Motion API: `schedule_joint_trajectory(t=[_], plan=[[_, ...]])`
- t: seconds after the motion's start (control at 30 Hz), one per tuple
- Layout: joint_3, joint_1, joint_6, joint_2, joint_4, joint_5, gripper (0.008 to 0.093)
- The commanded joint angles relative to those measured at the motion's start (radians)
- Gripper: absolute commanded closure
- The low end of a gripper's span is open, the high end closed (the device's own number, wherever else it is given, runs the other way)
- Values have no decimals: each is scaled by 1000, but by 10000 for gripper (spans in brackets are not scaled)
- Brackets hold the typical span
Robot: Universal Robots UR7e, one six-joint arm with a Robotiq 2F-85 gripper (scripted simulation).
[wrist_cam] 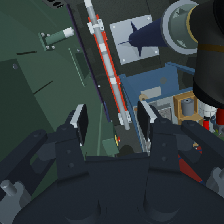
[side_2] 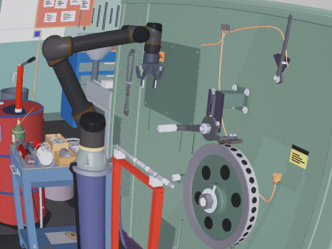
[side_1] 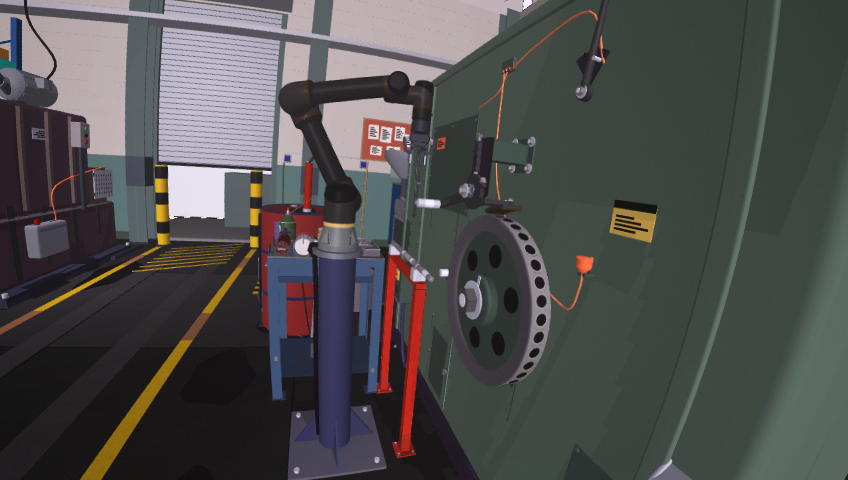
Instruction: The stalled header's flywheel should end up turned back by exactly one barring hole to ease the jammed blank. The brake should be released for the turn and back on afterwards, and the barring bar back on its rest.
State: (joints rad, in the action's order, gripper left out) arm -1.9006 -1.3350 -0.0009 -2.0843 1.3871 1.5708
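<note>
On the green header's side wall the grey flywheel [side_1: 498, 300] [side_2: 220, 196] hangs with a ring of barring holes around its rim. Above it the brake lever [side_1: 455, 199] [side_2: 188, 128] reaches out level to the left, ending in a white grip [side_1: 427, 203] [side_2: 166, 128], with its dark shoe [side_2: 229, 140] at the rim's top. The grey barring bar [side_2: 144, 166] [wrist_cam: 107, 60] lies in its clips along the red rest [side_1: 409, 339] [side_2: 136, 202], left of the wheel. My gripper [side_2: 149, 80] [wrist_cam: 112, 123] [side_1: 418, 156] hangs high beside the wall, above the lever's grip and the bar, and it is open and empty.
The header wall is close on the gripper's side, with a short white-tipped peg [side_2: 177, 177] [wrist_cam: 58, 36] sticking out near the bar's end. My pedestal [side_1: 334, 351], a blue tool cart [side_2: 40, 162] and a red drum [side_2: 20, 162] stand left of the rest.
</note>
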Motion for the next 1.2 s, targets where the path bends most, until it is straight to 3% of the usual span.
schedule_joint_trajectory(t=[0.0,1.17], plan=[[0,0,21,0,0,0,434],[1,0,1069,0,0,0,434]])
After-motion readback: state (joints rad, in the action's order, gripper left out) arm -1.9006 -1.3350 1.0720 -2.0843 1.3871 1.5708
